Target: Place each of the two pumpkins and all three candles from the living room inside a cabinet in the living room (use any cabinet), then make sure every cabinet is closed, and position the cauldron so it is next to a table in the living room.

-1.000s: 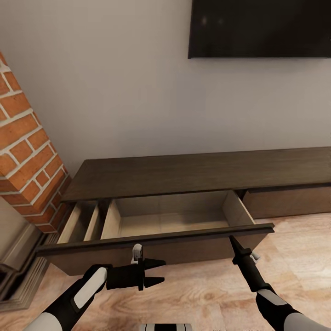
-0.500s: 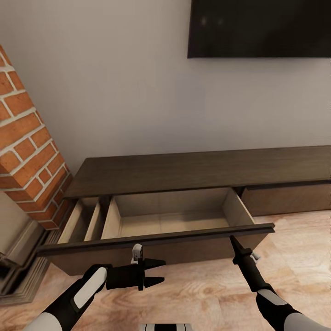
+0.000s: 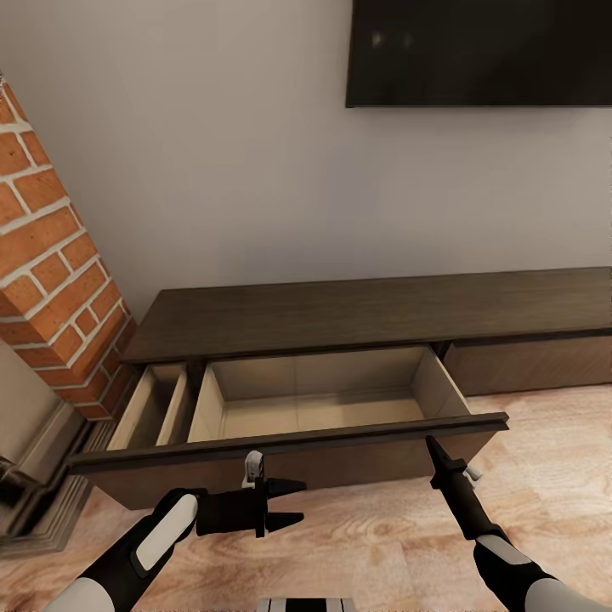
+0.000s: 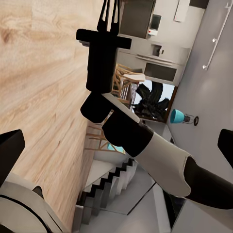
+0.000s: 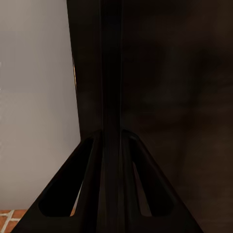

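Cabinet [image 3: 374, 314] drawer pulled out, right hand [image 3: 430, 445] at its front edge

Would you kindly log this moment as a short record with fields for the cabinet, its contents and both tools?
cabinet: long dark-brown unit against the wall
drawer: pulled out, pale interior
drawer contents: nothing visible inside
left tool: open, in front of the drawer front, holding nothing
right tool: shut, tips at the drawer front's top edge
floor: light wood

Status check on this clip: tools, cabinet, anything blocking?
Left tool open, empty, in front of the drawer front. Right tool shut, tip at the front's right end. Cabinet drawer open, bare inside. No obstruction visible.
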Controlling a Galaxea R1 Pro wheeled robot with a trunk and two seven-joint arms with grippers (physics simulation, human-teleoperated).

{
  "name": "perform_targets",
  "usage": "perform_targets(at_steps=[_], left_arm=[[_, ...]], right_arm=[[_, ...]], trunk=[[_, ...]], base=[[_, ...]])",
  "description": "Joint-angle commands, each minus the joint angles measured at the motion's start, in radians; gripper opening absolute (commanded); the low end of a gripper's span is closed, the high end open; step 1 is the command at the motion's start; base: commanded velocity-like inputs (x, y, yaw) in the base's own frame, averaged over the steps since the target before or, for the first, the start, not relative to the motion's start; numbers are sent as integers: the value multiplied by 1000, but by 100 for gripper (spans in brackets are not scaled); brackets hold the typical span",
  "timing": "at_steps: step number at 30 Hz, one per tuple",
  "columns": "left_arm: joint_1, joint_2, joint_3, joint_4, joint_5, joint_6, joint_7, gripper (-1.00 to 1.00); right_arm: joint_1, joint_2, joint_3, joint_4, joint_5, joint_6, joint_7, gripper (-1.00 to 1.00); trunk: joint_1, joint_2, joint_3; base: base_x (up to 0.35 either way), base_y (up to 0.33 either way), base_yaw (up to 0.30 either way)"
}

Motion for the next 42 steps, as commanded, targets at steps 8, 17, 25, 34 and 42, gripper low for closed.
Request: perform_targets(at_steps=[8, 17, 25, 34, 42], left_arm=[[-1, 0, -3, 2, 3, 4, -3, 100], [-1, -1, -3, 1, 3, 4, -3, 100], [-1, -1, -3, 0, 4, 3, -3, 100], [-1, -1, -3, -1, 3, 3, -3, 100], [-1, -1, -3, -1, 3, 3, -3, 100]], right_arm=[[-1, 0, 30, -33, -7, 16, 9, -100], [-1, 0, 30, -32, -7, 16, 10, -100], [-1, 0, 30, -32, -7, 16, 9, -100], [-1, 0, 30, -33, -7, 16, 11, 100], [-1, 0, 30, -32, -7, 18, 14, 100]], trunk=[[0, 0, -1], [0, 0, -1], [0, 0, -1], [0, 0, -1], [0, 0, -1]], base=[[-76, 0, 0], [-36, 0, 0], [-46, 0, 0], [-1, 0, 0], [0, 0, 0]])
